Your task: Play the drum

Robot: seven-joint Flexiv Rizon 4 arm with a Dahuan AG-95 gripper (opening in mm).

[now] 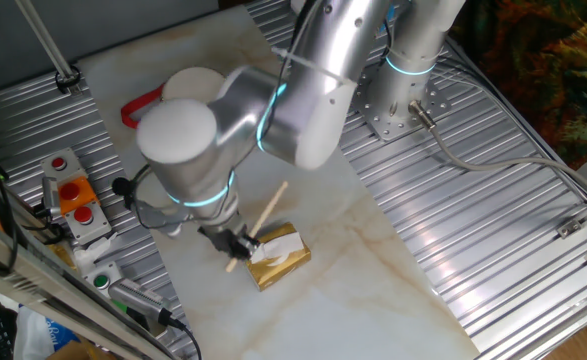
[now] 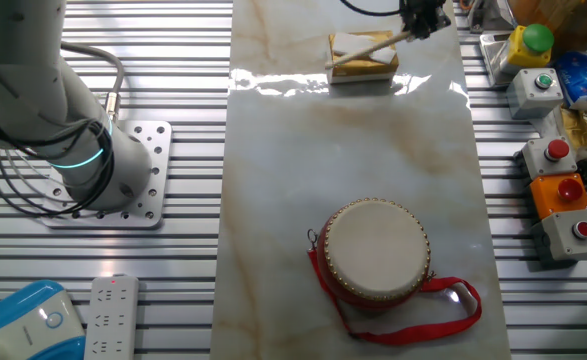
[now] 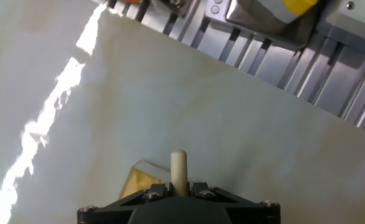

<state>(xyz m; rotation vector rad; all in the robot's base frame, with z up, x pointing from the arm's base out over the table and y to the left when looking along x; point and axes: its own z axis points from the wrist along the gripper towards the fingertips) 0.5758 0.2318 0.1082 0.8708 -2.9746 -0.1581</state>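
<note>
From left to right I see the drum [image 1: 195, 85] far across the marble surface [image 1: 373, 260], well apart from the gold block [image 1: 278, 257] that the stick [image 1: 263, 222] is held clear of. My tool [image 1: 235, 243] is clamped on the stick's lower end, I judge. The arm [image 1: 303, 90] folds low over the surface, wrist turned down beside the block.
</note>
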